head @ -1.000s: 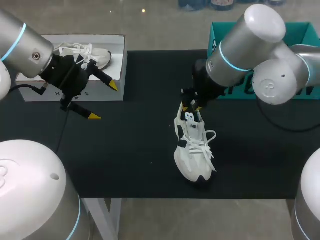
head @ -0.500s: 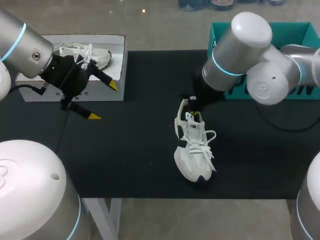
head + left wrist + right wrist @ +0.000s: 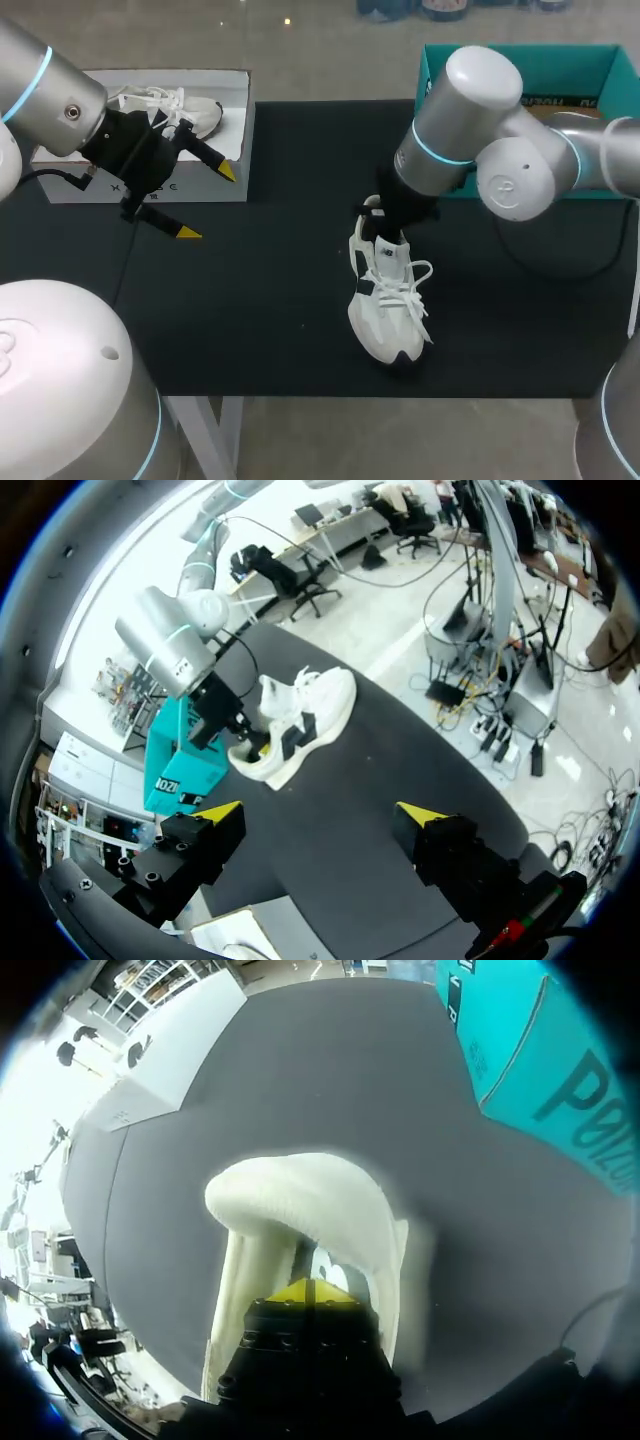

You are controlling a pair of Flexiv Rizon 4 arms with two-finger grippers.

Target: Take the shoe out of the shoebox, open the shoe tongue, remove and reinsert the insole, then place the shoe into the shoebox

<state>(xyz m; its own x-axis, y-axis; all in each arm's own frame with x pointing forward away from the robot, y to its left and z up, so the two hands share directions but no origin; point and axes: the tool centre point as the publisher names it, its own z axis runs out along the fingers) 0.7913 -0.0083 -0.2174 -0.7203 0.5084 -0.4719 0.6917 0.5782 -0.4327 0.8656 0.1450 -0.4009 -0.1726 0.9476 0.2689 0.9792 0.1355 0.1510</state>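
Shows the white shoe [image 3: 388, 295] out of its box, upright on the dark surface [image 3: 270, 300], toe toward the near edge. Finds the right claw [image 3: 310, 1292] lower than a second ago, swung in over the heel and now dipped into the collar, yellow tips pressed together. Suggests the insole is back in and being pushed down into place. Leaves the left claw [image 3: 208, 200] spread wide and empty, unmoved beside the white shoebox [image 3: 150, 188] with a second shoe [image 3: 175, 105]; puts the teal shoebox [image 3: 600, 60] behind the right arm.
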